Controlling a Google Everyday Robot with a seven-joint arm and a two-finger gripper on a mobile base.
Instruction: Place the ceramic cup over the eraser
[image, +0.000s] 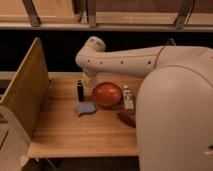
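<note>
One arm is reaching in from 3 o'clock and bending down at the wrist over the back of the table (75, 135). I'm seeing the gripper (90, 75) hanging at the 10 o'clock edge of the orange bowl (107, 95), just beside the eraser (80, 90). Jaws are reading as clenched. The pale shape at their tip is looking like the ceramic cup (90, 82), and I'm taking it as pinched there. I'm not making out which way its mouth is facing.

Eraser is standing on end, long axis pointing up, at the bowl's 9 o'clock and clear of its rim. The cup is sitting at the eraser's 1 o'clock, a little higher in frame, beside it and not over it.

Bowl is sitting mouth up, with its orange-red inner floor showing.

Others I'm tracking:
- a light-blue curved piece (85, 108) lying flat at the eraser's 6 o'clock
- a small white bottle (128, 97) at the bowl's 3 o'clock, long axis running 12 to 6
- a dark reddish object (127, 119) at the bowl's 5 o'clock
- a wooden panel (25, 85) standing along the table's 9 o'clock side
</note>
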